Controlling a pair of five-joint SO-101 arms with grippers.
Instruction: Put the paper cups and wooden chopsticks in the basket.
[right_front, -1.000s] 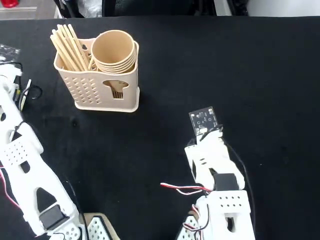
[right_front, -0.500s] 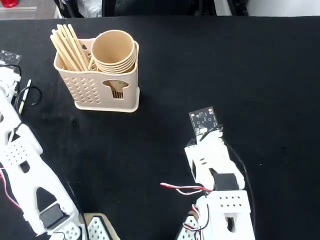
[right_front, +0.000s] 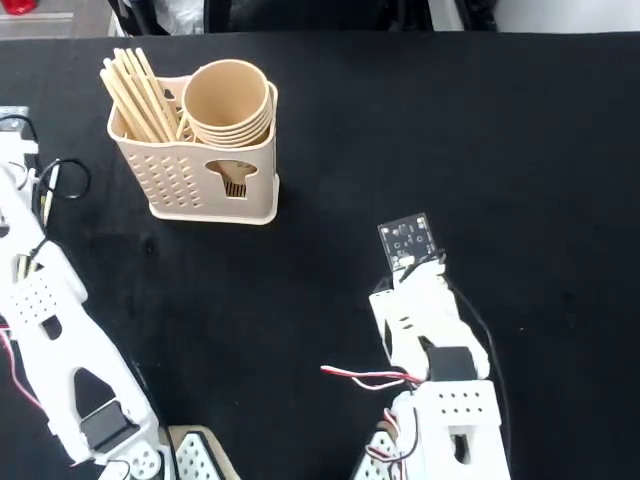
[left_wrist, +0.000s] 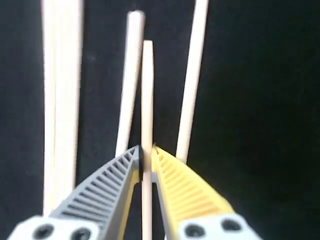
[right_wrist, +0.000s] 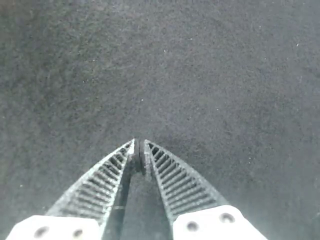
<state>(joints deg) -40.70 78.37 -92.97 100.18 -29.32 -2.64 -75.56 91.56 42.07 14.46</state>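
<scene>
Since the earlier frames the left arm (right_front: 40, 300) has edged along the table's (right_front: 450, 130) left side, and the high view's border cuts off its tip. The left gripper (left_wrist: 146, 152) pinches one chopstick (left_wrist: 147, 90) among loose chopsticks (left_wrist: 192, 75); whether it is lifted is unclear. The right gripper (right_wrist: 139, 150) is pressed together on nothing. The basket (right_front: 200, 180) holds stacked paper cups (right_front: 228, 100) and a chopstick bundle (right_front: 135, 95).

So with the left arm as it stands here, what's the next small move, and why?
Probably lift straight up. The left gripper is shut on one thin wooden chopstick, while other loose wooden chopsticks lie close alongside on the black table. Raising it clear first should avoid dragging them before it goes to the beige perforated basket.
</scene>
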